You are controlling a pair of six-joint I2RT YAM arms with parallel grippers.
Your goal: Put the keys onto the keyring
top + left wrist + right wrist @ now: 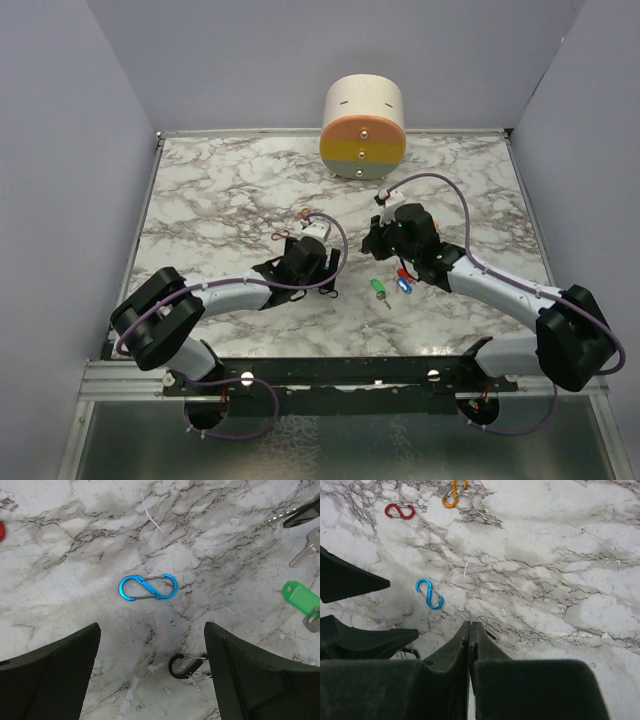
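Observation:
Three keys lie by my right arm: green (379,287), red (404,274) and blue (402,286). The left wrist view shows the green key (300,598) and a bare metal key blade (306,554) at its right edge. My right gripper (470,626) (378,238) is shut. A thin wire keyring (485,622) pokes out at its tips and seems pinched there. My left gripper (152,672) (300,264) is open and empty, low over the marble. A black S-clip (186,666) lies against its right finger (250,675).
A blue S-clip (148,587) (429,593) lies ahead of the left gripper. Red (399,511) and orange (452,495) S-clips lie further out. A round wooden drum (363,125) stands at the back. Grey walls close in the marble table (220,190).

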